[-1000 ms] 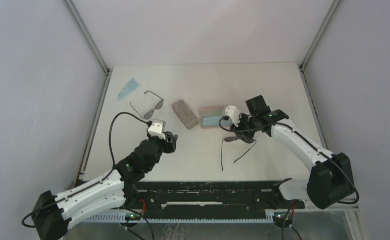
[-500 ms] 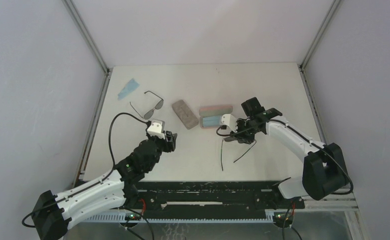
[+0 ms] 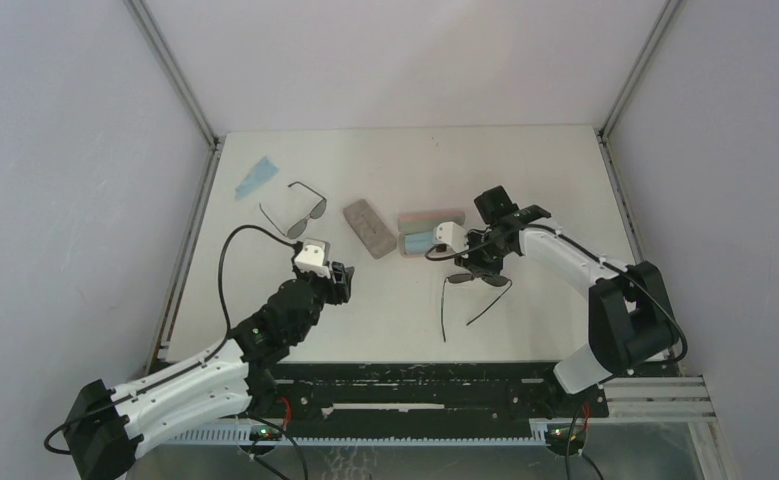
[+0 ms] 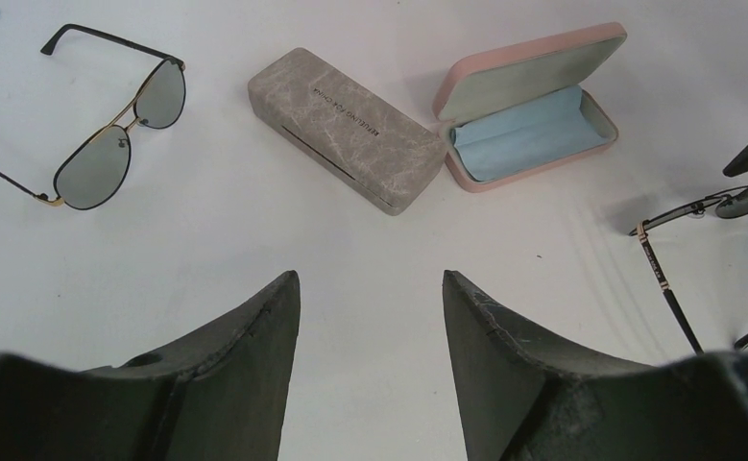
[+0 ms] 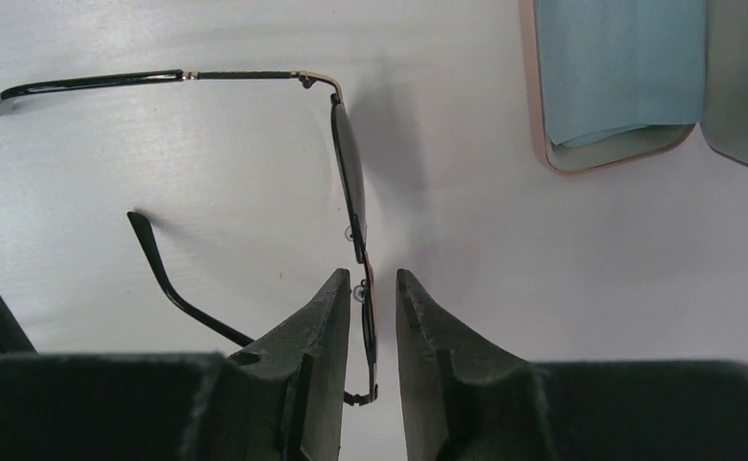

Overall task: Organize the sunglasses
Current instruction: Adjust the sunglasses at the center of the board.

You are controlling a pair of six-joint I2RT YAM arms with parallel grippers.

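The right arm (image 3: 575,265) has swung left since the earlier view, moving empty closer to the open case; the left arm (image 3: 265,335) has barely shifted.

The white table (image 3: 405,160) is matte and smooth. The right gripper (image 5: 365,288) has its dark, wedge-shaped fingers almost together over the thin front rim of the sunglasses on the table, not gripping them. The left gripper (image 4: 370,288) hangs with its fingers spread apart and nothing between them, near the left side of the table.

The pink case (image 3: 427,238) lies open just left and slightly far of the right gripper, its long axis running left to right. It is a rigid oblong shell with a pale lining and a soft light blue cloth inside. The grey-brown case (image 4: 346,125) is closed, marbled and box-like, and lies just left of the pink one.

The front of the sunglasses under the right gripper also runs roughly left to right, so it is close to parallel with the case. Their thin black temples stand unfolded and point toward the near edge, which likely will not fit. The second pair of sunglasses (image 4: 91,173) rests far left, nearer the left arm. A loose blue cloth (image 3: 256,177) lies beyond it.
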